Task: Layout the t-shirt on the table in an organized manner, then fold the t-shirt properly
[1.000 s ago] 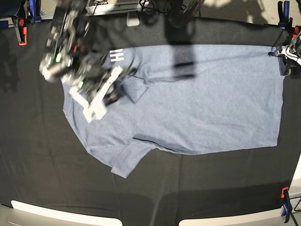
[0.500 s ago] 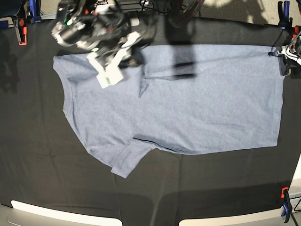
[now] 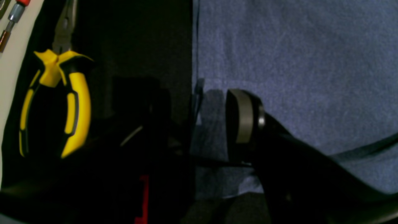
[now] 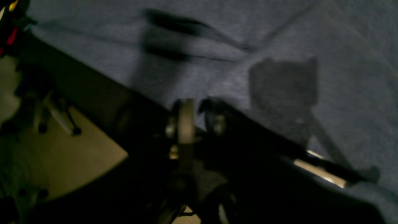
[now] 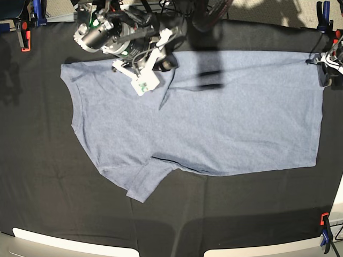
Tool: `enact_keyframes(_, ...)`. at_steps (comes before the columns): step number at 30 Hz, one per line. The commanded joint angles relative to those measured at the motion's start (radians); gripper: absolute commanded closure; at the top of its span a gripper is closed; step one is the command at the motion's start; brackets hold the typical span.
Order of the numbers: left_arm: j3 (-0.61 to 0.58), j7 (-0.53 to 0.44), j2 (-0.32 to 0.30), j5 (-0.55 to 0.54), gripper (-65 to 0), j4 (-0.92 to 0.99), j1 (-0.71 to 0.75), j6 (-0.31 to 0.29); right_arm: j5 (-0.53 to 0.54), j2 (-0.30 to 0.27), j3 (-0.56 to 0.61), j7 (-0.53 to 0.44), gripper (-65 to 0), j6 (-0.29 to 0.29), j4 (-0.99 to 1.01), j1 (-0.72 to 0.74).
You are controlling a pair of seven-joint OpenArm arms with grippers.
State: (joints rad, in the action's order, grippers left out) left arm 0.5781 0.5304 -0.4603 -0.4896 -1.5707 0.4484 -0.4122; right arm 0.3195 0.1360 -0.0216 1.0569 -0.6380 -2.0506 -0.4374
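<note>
Lies spread nearly flat, the t-shirt (image 5: pixel 203 118), across the black bench (image 5: pixel 43 176); far sleeve creased, far side already folded over lengthwise. Left end effector (image 3: pixel 199 121) apart at the hem. Right end effector (image 5: pixel 161 61): barely open; whether it holds the t-shirt, cannot tell.

T-shirt (image 5: pixel 214 118): heathered blue-grey knit cloth, matt, with a fine, slightly fuzzy grain in the wrist views and soft creases near the sleeve.

Counter (image 5: pixel 43 176): covered in black cloth, matt, faintly creased.

Pliers (image 3: pixel 56 99): yellow and black handle grips, smooth with a slight sheen, plastic or rubber by appearance; jaws dull grey metal.

Left end effector (image 3: pixel 217 124): finger pad (image 3: pixel 244 116) grey, smooth, matt; the body behind it black and semi-gloss.

Right end effector (image 4: pixel 199 121): dark housing with small bright metal fittings; the view is blurred.
</note>
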Motion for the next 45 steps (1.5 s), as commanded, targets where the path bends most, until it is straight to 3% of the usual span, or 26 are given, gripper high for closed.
enact_keyframes(1, 0.011, -0.024, -0.019, -0.008, -26.6, -0.015, -0.002, 0.003, 0.051, 0.003, 0.002, -0.019, -17.3, -0.023, -0.020, 0.002)
enact_keyframes(3, 0.011, -0.028, -0.019, -0.008, -26.6, -0.015, -0.002, 0.003, 0.142, 0.003, 0.003, 0.011, -23.5, -0.033, -0.020, 0.003)
enact_keyframes(6, 0.011, -0.029, -0.019, -0.008, -26.6, -0.015, -0.002, 0.003, 0.266, 0.003, 0.002, 0.060, -24.3, -0.037, -0.020, 0.011)
enact_keyframes(9, 0.011, -0.033, -0.020, -0.009, -26.6, -0.015, -0.003, 0.003, 0.298, 0.003, 0.002, 0.033, -24.3, -0.037, -0.020, 0.037)
enact_keyframes(14, 0.011, -0.055, -0.019, -0.009, -26.6, -0.015, -0.048, 0.003, 0.172, 0.002, 0.002, -0.035, -24.2, -0.032, -0.020, 0.153)
enact_keyframes(18, 0.011, -0.053, -0.019, -0.009, -26.6, -0.013, -0.137, 0.003, 0.048, -0.003, 0.001, -0.093, -24.2, 0.029, -0.004, 0.238)
enact_keyframes(23, 0.009, -0.077, -0.019, -0.009, -26.6, 0.048, -0.283, 0.004, -0.033, -0.003, -0.001, -0.123, -24.2, 0.075, 0.048, 0.335)
enact_keyframes(30, -0.016, -0.092, -0.031, -0.008, -26.2, 0.375, -0.592, 0.001, -0.028, -0.003, -0.005, -0.119, -24.2, 0.077, 0.199, 0.439)
enact_keyframes(36, -0.215, -0.193, -0.078, 0.111, -26.2, 0.741, -0.848, 0.007, -0.029, -0.003, -0.005, -0.113, -24.2, 0.077, 0.220, 0.468)
enact_keyframes(42, -0.320, -0.289, -0.077, 0.212, -26.0, 1.028, -1.038, 0.131, -0.029, -0.003, -0.005, -0.102, -24.2, 0.077, 0.220, 0.470)
enact_keyframes(45, -0.372, -0.325, -0.078, 0.254, -26.0, 1.147, -1.102, 0.144, -0.028, -0.003, -0.005, -0.098, -24.2, 0.077, 0.220, 0.470)
